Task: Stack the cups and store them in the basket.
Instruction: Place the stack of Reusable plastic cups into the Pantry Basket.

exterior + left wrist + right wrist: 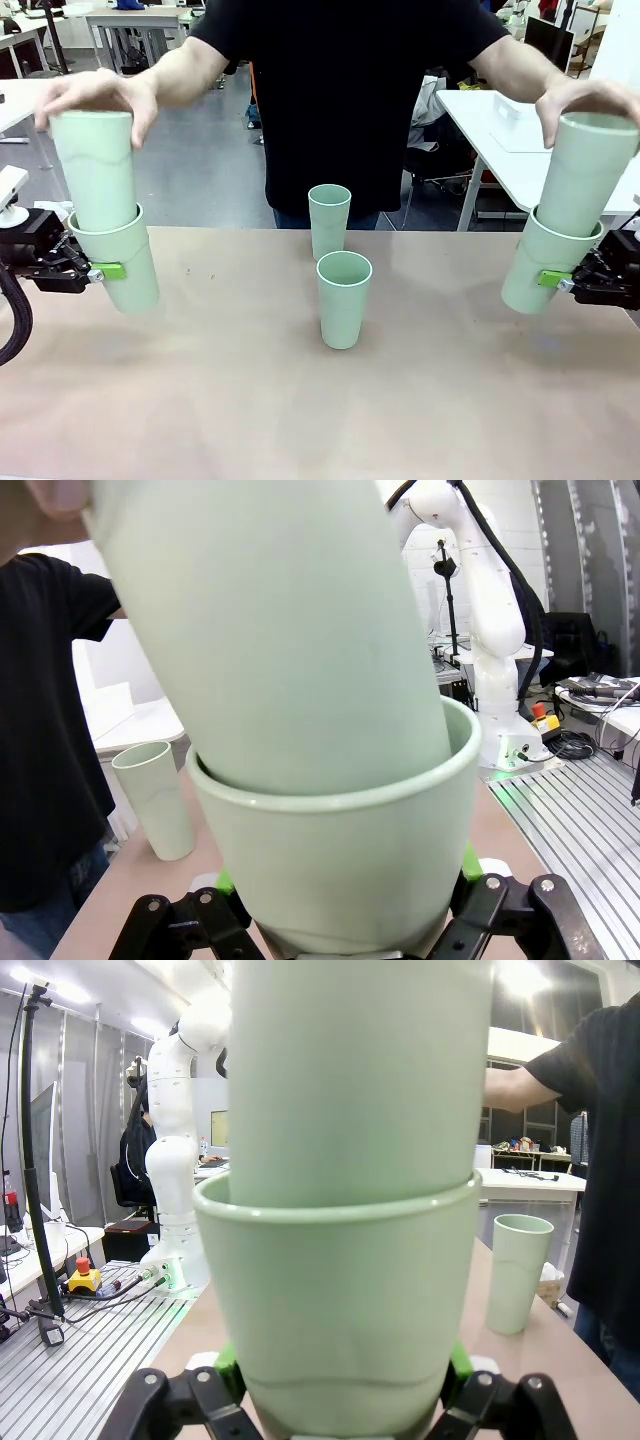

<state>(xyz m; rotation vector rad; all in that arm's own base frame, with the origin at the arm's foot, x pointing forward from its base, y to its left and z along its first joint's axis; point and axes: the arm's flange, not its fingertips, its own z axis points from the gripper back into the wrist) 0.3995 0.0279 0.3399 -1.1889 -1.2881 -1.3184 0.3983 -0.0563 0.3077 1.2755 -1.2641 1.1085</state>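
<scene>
Left gripper (112,271) seen at left frame edge, clamped on lower left cup (128,280), held clear of table (300,410); upper left cup (95,165) nested into it, capped by person's hand (95,95). Right gripper (548,280) at right edge, clamped on tilted lower right cup (528,275); upper right cup (588,170) nested under other hand (590,100). Open tan tabletop spread across lower frame. Near cup (343,300) and far cup (329,220) stood upright mid-frame, apart. Six cups counted. Desks seen behind

The cups (344,298) are plain pale mint green, the pads (108,271) bright green, the table (300,400) seemingly plain tan.
</scene>
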